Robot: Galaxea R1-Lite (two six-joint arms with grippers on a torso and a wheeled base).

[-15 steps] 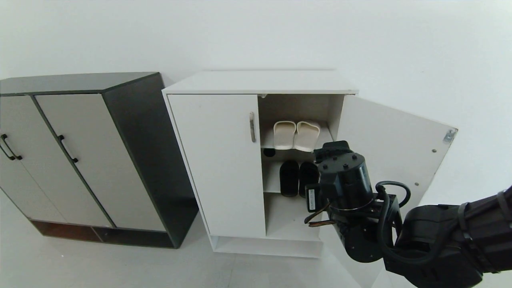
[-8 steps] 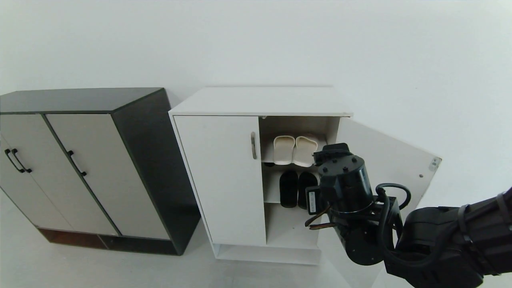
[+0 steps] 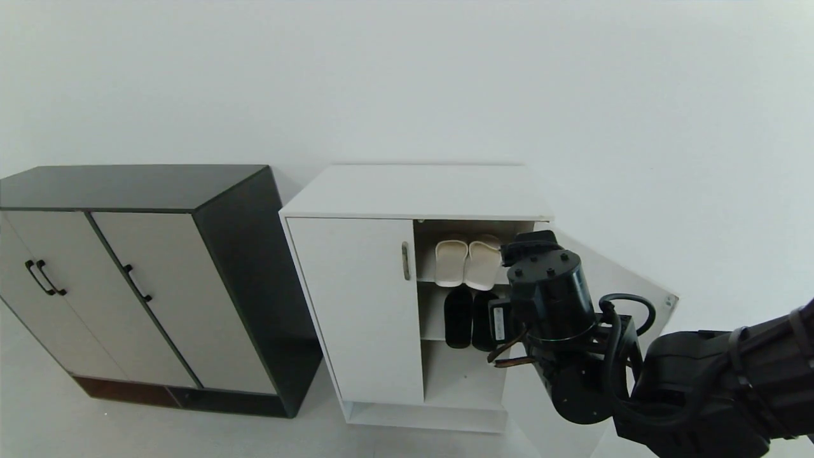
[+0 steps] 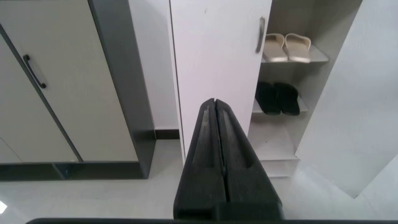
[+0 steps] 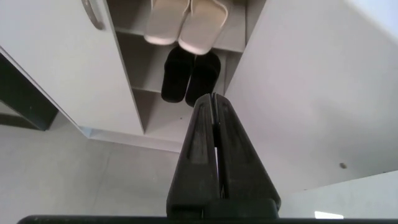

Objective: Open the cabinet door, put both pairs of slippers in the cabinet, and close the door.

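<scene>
Door open — slippers shelved; right gripper closed

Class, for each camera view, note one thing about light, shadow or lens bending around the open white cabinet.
Head view: the dark grey three-door cabinet's vertical edges slant, a wide-lens bend; the white cabinet's top shelf is shaded. Left wrist view: the black slippers sit in shadow. Right wrist view: the open white door is unevenly lit, with a soft shadow.
</scene>
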